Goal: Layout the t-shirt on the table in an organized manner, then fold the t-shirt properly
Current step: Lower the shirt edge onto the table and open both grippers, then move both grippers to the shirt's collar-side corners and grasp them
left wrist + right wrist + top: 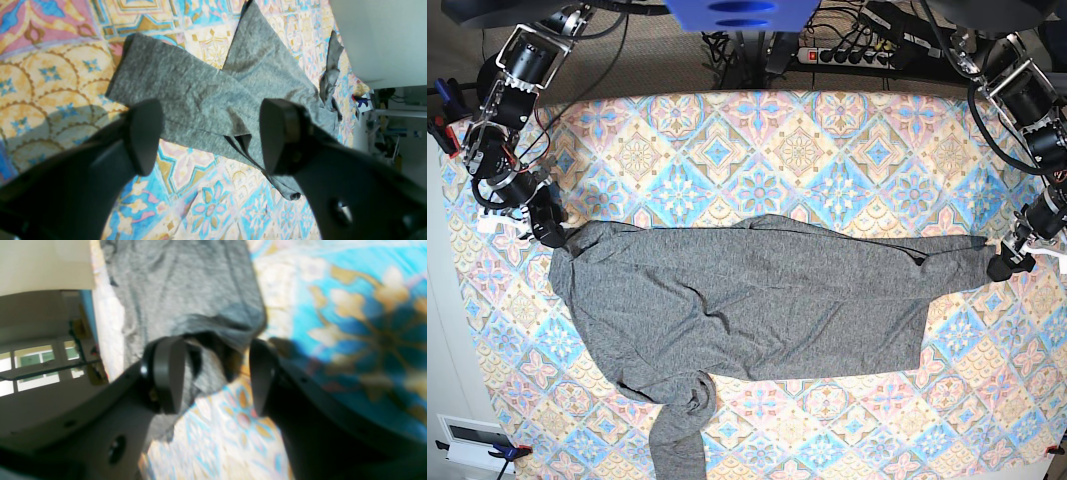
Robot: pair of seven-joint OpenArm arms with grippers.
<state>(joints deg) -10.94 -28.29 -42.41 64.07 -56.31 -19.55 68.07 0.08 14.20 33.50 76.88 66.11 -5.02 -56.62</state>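
Left gripper (210, 136): jaws wide apart, nothing between them, hovering over the end of one sleeve. Right gripper (213, 373): jaws parted, a raised fold of grey cloth lying between them; the blurred view does not show whether the pads touch it. T-shirt (747, 300): dark grey, long-sleeved, spread flat across the middle of the table (827, 140), one sleeve stretched toward the left gripper, the other bunched at the near edge.
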